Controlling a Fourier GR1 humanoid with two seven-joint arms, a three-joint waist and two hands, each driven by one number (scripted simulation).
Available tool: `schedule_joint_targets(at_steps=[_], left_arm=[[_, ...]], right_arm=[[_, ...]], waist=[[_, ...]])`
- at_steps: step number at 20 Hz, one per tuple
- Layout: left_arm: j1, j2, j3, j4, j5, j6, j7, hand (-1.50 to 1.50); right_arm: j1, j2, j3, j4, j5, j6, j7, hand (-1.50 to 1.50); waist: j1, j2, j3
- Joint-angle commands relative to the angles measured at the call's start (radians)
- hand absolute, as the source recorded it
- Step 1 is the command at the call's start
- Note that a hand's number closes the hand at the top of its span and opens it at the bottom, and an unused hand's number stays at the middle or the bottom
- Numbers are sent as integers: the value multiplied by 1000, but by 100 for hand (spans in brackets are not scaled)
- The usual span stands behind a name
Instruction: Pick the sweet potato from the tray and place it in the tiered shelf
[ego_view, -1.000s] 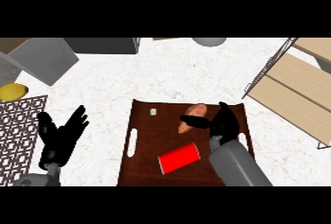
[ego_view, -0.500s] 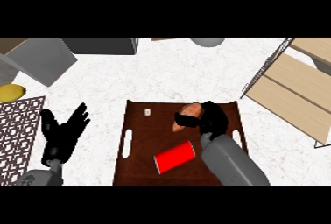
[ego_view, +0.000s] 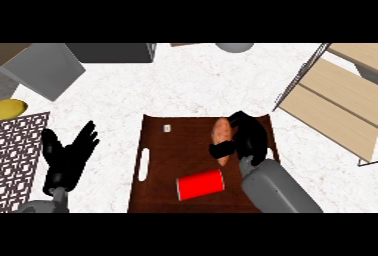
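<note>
An orange-brown sweet potato (ego_view: 221, 132) lies on the right half of the dark brown tray (ego_view: 159, 155). My right hand (ego_view: 247, 136) is curled round it, thumb across its lower end and fingers behind it, hiding its right side. The tiered shelf (ego_view: 336, 97), pale wood boards in a thin wire frame, stands at the right edge of the counter. At the lower left, off the tray, my left hand (ego_view: 65, 155) rests open with fingers up and holds nothing.
A red can (ego_view: 199, 184) lies on its side on the tray's near part, close to my right forearm. A small white item (ego_view: 167, 128) sits near the tray's far edge. Grey boxes (ego_view: 44, 67) stand at the back left, a patterned mat (ego_view: 18, 150) and yellow fruit (ego_view: 11, 107) far left.
My right hand has closed round the sweet potato: the thumb now crosses its lower end. The view shifted slightly, so the tray sits a little left. Left hand unchanged.
</note>
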Motion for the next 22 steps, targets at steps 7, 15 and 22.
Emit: schedule_joint_targets(at_steps=[7, 15, 22], left_arm=[[19, 17, 40, 21, 2, -31, -22, 0], [12, -50, -4, 18, -40, 24, -23, 0], [6, -2, 27, -1, -20, -8, 18, 0]], right_arm=[[-61, -61, 34, -467, 345, 170, 315, 150], [-231, -110, -176, -677, 426, 465, 421, 150], [-334, -156, -359, -755, 377, 655, 424, 150]], waist=[[-25, -11, -2], [-26, -10, -2], [-18, -9, -2]])
